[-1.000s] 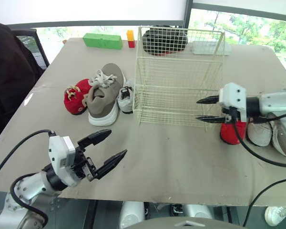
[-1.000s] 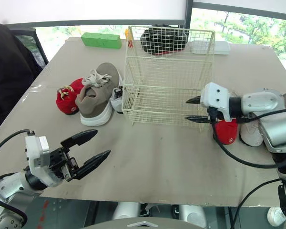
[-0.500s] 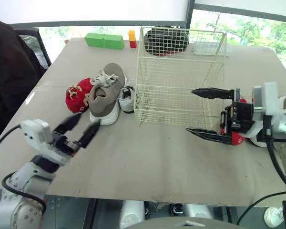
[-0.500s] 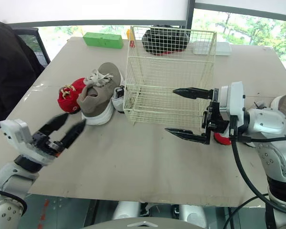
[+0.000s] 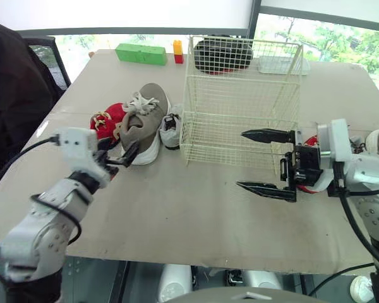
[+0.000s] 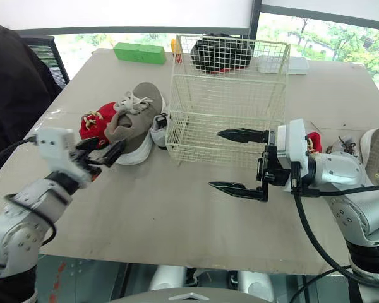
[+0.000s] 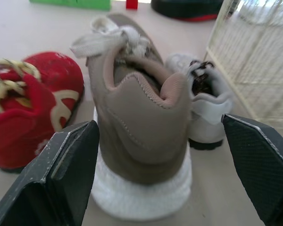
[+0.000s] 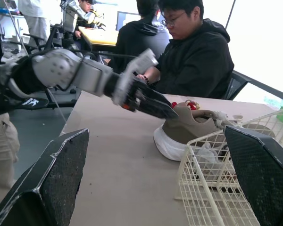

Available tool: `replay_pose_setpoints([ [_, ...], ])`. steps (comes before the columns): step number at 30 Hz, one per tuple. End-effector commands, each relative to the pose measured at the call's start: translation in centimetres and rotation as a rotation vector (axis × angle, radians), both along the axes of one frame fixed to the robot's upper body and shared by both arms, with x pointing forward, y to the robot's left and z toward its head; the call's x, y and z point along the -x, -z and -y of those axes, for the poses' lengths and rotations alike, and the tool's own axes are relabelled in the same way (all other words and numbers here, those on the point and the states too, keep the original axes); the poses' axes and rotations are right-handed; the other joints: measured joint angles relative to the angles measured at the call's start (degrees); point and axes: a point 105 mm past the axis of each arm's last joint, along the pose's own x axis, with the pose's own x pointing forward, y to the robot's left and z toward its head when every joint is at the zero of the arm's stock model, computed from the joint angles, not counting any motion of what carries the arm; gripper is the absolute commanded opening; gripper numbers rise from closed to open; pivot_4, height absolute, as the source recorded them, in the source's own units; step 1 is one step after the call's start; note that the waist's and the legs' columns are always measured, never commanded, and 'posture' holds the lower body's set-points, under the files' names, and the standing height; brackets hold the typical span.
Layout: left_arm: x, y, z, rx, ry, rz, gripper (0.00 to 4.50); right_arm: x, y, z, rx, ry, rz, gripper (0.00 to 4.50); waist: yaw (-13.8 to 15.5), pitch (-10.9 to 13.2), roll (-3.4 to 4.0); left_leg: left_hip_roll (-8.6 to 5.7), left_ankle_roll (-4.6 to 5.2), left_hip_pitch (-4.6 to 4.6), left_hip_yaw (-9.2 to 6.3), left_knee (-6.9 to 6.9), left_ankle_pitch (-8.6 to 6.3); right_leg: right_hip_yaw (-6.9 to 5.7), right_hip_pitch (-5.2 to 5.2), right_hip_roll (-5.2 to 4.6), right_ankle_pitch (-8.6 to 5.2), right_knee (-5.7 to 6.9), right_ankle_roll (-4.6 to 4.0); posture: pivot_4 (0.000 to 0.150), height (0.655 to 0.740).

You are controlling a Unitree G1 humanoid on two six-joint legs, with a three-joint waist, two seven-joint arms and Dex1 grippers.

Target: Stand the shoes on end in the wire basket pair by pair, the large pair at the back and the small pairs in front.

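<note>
Sneaker (image 7: 141,122) in soft tan fabric, thick white sole, near wire basket (image 5: 240,120).

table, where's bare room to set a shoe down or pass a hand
Free: the near table strip in front of the wire basket, between left gripper and right gripper; the basket's inside too. Crowded: left of the basket, where tan shoe, red shoe and white shoe bunch.
</note>
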Motion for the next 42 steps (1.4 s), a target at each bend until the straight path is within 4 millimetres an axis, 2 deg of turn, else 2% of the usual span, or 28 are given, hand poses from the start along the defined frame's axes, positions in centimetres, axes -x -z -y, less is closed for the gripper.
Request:
replay_pose_setpoints([
  [1,-1.8,1.7,-0.8,-0.038,-0.056,-0.024,4.50,0.6,-0.9,-0.2,-0.015,0.003,0.054,4.43,-0.1,0.0,0.00,0.00,0.00,0.04,0.02,0.00,0.00,0.01,0.04,0.00,0.00,0.00,0.00,0.150,0.7400],
  [3,-2.6,3.0,-0.5,-0.046,-0.036,-0.044,3.92,0.8,-0.8,-0.2,-0.013,0.013,0.055,4.50,0.0,0.0,0.00,0.00,0.00,0.10,0.01,-0.01,0.00,0.00,0.08,0.00,0.00,0.01,0.00,0.150,0.7400],
  [6,-2.8,3.7,0.3,-0.014,0.000,-0.021,2.88,1.0,-0.6,0.0,-0.012,0.038,0.049,4.50,0.9,-0.1,0.11,0.00,0.00,0.29,0.01,-0.03,0.00,-0.01,0.24,-0.01,-0.01,0.02,-0.01,0.150,0.7400],
  [9,-3.0,2.9,1.1,-0.030,0.031,0.065,2.07,1.1,-0.3,0.0,-0.009,0.058,0.043,4.50,1.4,-0.1,0.11,0.00,0.01,0.32,0.01,-0.03,-0.01,-0.02,0.29,-0.07,-0.01,0.03,-0.01,0.150,0.7400],
  [11,-3.2,2.0,1.2,-0.024,0.016,0.131,1.78,1.2,0.0,-0.1,-0.011,0.065,0.037,4.50,1.5,-0.1,0.11,-0.01,0.02,0.31,0.00,-0.02,-0.01,-0.04,0.30,-0.10,0.00,0.04,-0.01,0.150,0.7400],
  [13,-3.2,0.0,1.2,0.008,-0.004,0.238,1.58,1.1,0.1,-0.3,-0.016,0.078,0.040,4.50,1.5,-0.1,0.10,-0.01,0.03,0.31,0.00,-0.01,-0.02,-0.04,0.31,-0.11,0.00,0.04,0.00,0.150,0.7400],
  [16,-1.5,-6.2,0.6,0.031,-0.077,0.526,1.50,0.5,-0.5,-0.2,-0.039,0.111,0.055,4.50,1.3,0.1,-0.10,-0.01,0.03,0.25,-0.01,-0.01,-0.01,-0.05,0.28,-0.11,0.01,0.03,0.00,0.150,0.7400],
  [18,-0.5,-8.5,0.1,0.033,-0.126,0.613,1.50,0.0,-1.0,-0.1,-0.046,0.126,0.059,4.50,1.1,0.2,-0.31,0.00,0.02,0.13,-0.06,-0.01,-0.01,-0.11,0.20,-0.09,0.01,0.01,0.00,0.150,0.7400],
  [21,0.3,-12.1,-0.1,0.014,-0.208,0.707,1.50,-2.0,-2.5,0.1,-0.063,0.233,0.114,4.50,0.8,0.2,-0.32,-0.01,0.01,0.10,-0.08,0.00,0.00,-0.12,0.21,-0.09,0.01,-0.03,0.01,0.150,0.7400],
  [24,0.7,-16.1,2.5,-0.063,-0.113,0.840,1.50,-3.8,-5.4,0.0,-0.096,0.294,0.185,4.50,1.0,0.2,-0.31,-0.02,0.00,0.10,-0.08,-0.01,0.00,-0.14,0.21,-0.07,0.01,-0.03,0.01,0.150,0.7400],
  [26,0.7,-17.8,4.0,-0.125,-0.041,0.903,1.50,-4.3,-7.3,0.0,-0.091,0.284,0.222,4.50,1.0,0.2,-0.29,-0.04,-0.01,0.14,-0.05,0.00,0.01,-0.14,0.21,-0.06,0.01,0.00,0.01,0.150,0.7400],
  [28,0.7,-19.5,4.5,-0.154,-0.011,0.948,1.50,-4.5,-8.8,0.2,-0.077,0.266,0.260,4.50,1.1,0.2,-0.29,-0.04,-0.01,0.18,-0.02,-0.02,0.01,-0.13,0.24,-0.06,0.01,-0.01,0.01,0.150,0.7400],
  [30,0.6,-21.9,4.5,-0.175,-0.004,1.009,1.50,-5.1,-11.1,0.7,-0.079,0.266,0.294,4.50,1.1,0.3,-0.29,-0.04,-0.01,0.17,-0.02,-0.02,0.01,-0.13,0.23,-0.06,0.01,0.00,0.00,0.150,0.7400],
  [32,0.2,-22.9,4.2,-0.158,-0.013,1.020,1.50,-5.4,-12.7,1.1,-0.096,0.260,0.320,4.50,1.1,0.3,-0.29,-0.04,-0.01,0.08,-0.02,0.00,0.01,-0.16,0.15,-0.04,0.01,-0.02,0.00,0.150,0.7400],
  [35,-0.8,-21.1,3.9,-0.138,0.007,0.933,1.50,-5.7,-12.6,1.3,-0.098,0.260,0.315,4.50,0.9,0.3,-0.26,-0.04,0.00,0.12,0.03,-0.03,0.01,-0.08,0.17,-0.05,0.01,-0.06,0.00,0.150,0.7400],
  [37,-1.2,-18.1,3.4,-0.038,0.047,0.795,1.50,-5.3,-10.8,1.0,-0.064,0.245,0.304,4.50,0.8,0.3,-0.24,0.00,-0.02,0.13,0.10,-0.05,0.02,-0.04,0.17,-0.06,0.00,-0.08,0.02,0.150,0.7400],
  [39,-0.8,-14.8,2.7,0.044,0.094,0.642,2.02,-3.9,-9.0,0.7,-0.040,0.165,0.273,4.50,0.6,0.3,-0.25,0.04,-0.03,0.08,0.12,-0.04,0.02,-0.03,0.14,-0.08,-0.04,-0.09,0.07,0.150,0.7400],
  [42,0.9,-10.1,-0.4,0.092,0.085,0.416,3.08,-1.5,-7.2,0.3,-0.028,0.026,0.213,4.50,-0.4,0.3,-0.25,0.06,-0.03,-0.40,0.10,0.00,0.03,-0.04,-0.32,-0.11,-0.03,-0.09,0.08,0.150,0.7400],
])
